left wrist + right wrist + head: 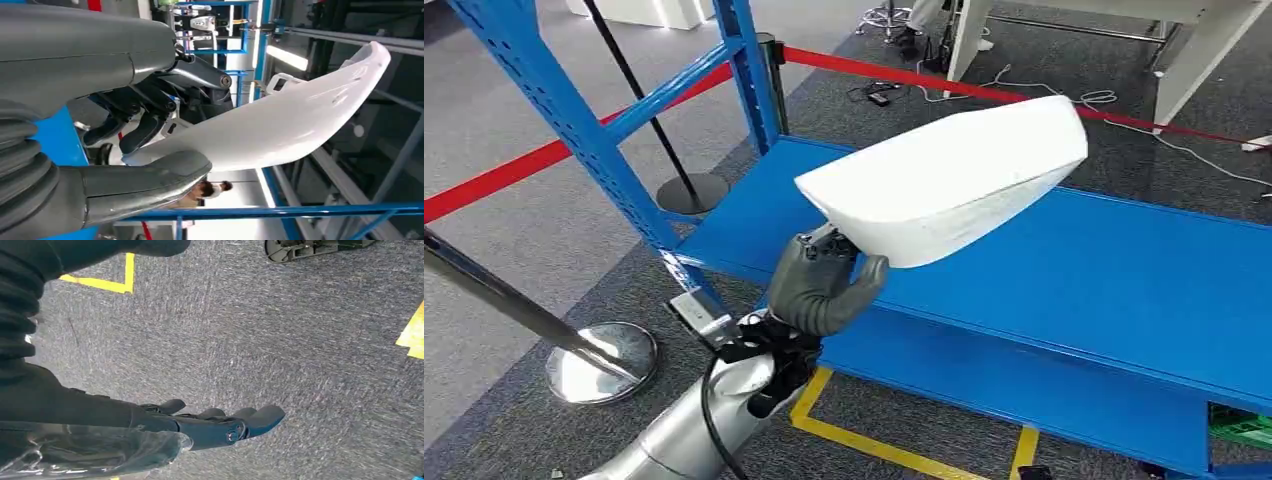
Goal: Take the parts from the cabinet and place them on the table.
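Note:
A large white curved plastic part [944, 180] hangs in the air above the blue cabinet shelf [1124, 290]. My left hand [824, 285] grips its near, narrow end from below, thumb on one face and dark fingers on the other. In the left wrist view the white part [280, 125] runs away from the hand, pinched between the thick grey thumb [150, 182] and the fingers [145, 132]. My right hand [215, 422] hangs over grey carpet, fingers straight and apart, holding nothing.
The cabinet's blue upright [564, 110] and cross beam [674, 85] stand left of the part. A red barrier tape [1004, 95] on chrome posts with round bases [604, 360] runs behind and to the left. Yellow floor lines [874, 440] lie below the shelf.

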You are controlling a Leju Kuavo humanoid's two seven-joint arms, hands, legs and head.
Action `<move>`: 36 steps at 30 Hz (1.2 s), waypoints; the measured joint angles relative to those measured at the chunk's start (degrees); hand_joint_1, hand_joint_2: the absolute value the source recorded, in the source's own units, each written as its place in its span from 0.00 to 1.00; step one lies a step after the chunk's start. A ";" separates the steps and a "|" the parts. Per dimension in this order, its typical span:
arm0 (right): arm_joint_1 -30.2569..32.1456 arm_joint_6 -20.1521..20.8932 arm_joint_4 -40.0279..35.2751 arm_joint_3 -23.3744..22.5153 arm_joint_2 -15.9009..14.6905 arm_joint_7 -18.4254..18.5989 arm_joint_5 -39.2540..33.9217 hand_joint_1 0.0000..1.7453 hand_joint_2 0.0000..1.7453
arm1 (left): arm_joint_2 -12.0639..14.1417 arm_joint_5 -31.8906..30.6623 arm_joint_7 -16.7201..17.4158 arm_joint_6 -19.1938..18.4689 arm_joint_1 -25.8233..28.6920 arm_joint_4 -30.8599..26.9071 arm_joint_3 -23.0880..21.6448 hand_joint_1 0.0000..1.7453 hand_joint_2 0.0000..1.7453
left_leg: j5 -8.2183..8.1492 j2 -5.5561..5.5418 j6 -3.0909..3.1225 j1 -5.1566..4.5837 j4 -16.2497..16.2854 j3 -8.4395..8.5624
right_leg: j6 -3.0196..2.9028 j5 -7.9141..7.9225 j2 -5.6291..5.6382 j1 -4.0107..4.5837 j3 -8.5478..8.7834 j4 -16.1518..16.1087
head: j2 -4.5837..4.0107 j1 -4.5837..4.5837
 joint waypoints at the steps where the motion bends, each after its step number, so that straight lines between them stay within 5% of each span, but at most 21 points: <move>1: 0.00 0.00 0.00 0.00 0.00 0.00 0.00 0.00 1.00 | 0.00 0.00 0.00 0.00 0.03 0.00 0.00 0.93 1.00 | 0.00 0.00 0.00 0.00 0.00 0.00 | 0.00 0.00 0.00 0.00 0.00 0.00 | 0.00 0.00; 4: 0.05 -0.09 0.00 -0.39 0.00 -0.02 -0.22 0.00 1.00 | 0.97 0.98 -0.43 -1.53 2.25 -2.33 -0.35 0.93 1.00 | -0.02 0.01 0.02 0.00 0.00 0.00 | 0.00 0.00 0.01 0.00 0.00 0.00 | 0.00 0.00; 15: 0.07 4.35 -0.02 0.44 -0.07 -14.08 2.05 0.00 1.00 | 2.80 -3.91 -4.57 -5.40 8.25 -8.46 -0.72 0.93 1.00 | -0.02 0.00 0.03 0.00 0.00 0.01 | 0.01 -0.01 -0.01 0.00 0.00 -0.01 | 0.00 0.00; 28: 0.07 6.58 -0.02 1.14 -0.09 -15.19 2.25 0.00 1.00 | 3.13 -6.60 -4.59 -7.43 9.40 -11.04 -0.39 0.93 1.00 | -0.02 0.00 0.03 0.00 0.00 0.00 | 0.01 -0.01 -0.01 0.00 0.01 -0.01 | 0.00 0.00; 36: 0.17 5.88 -0.02 1.44 -0.11 -12.39 2.69 0.00 1.00 | 3.11 -7.12 -4.59 -7.45 10.06 -11.71 -0.17 0.93 1.00 | -0.08 0.00 0.11 -0.11 0.01 0.00 | 0.02 0.00 0.00 -0.13 0.02 -0.06 | 0.00 0.00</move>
